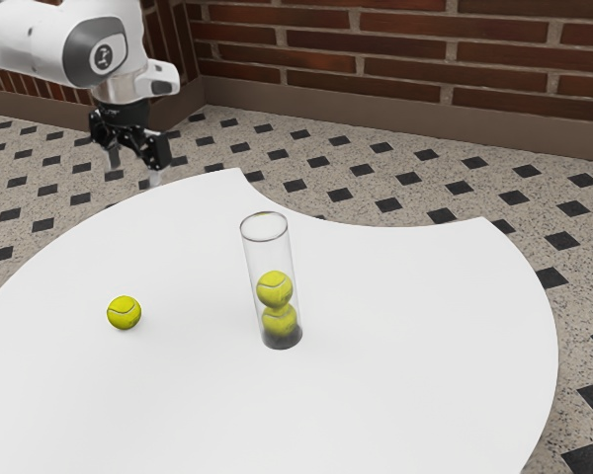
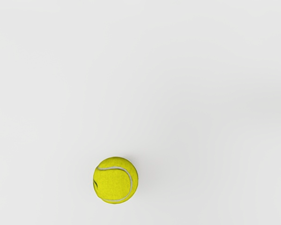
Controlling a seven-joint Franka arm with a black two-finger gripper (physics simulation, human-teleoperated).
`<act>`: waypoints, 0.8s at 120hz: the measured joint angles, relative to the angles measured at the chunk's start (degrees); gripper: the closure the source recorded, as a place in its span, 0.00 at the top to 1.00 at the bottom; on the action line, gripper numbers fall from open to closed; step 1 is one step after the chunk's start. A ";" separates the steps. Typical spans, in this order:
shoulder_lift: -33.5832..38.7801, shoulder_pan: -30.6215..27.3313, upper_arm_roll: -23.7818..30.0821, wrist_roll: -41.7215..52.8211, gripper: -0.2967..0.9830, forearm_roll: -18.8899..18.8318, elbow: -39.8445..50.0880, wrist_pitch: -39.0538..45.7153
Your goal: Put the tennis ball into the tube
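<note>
The task is judged to be at its opening stage, with the loose tennis ball (image 1: 124,312) neither gripped nor placed in the tube (image 1: 272,259). It is seen resting on the desk (image 1: 405,346), lower than the tool (image 1: 134,168) and well apart from it. By the wrist view, it is faced by the tool's camera from above.

Two balls (image 1: 275,289) are already held in the tube, stacked one on the other in its lower part, and the space above them is left unfilled. The tube is stood upright on the desk, below the tool's height and off toward the exterior view's right from it, beyond the loose ball on that side. Its rim is uncovered.

What is left is judged to be nearly everything: the ball is to be reached, gripped, lifted over the rim and released inside.

The tool is held raised, with its fingers (image 1: 115,156) spread wide and a clear gap left between them. Nothing is gripped, and neither the ball, the tube nor the desk is touched.
</note>
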State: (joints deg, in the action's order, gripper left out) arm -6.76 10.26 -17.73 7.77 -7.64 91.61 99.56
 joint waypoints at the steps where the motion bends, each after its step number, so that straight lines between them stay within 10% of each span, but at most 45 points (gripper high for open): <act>1: -0.02 0.09 -0.04 0.07 0.77 0.02 0.00 0.18; 96: 0.81 -0.74 -8.09 4.25 0.77 -0.80 24.03 21.49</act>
State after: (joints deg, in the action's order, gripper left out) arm -5.96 9.52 -25.82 12.02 -8.44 115.65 121.05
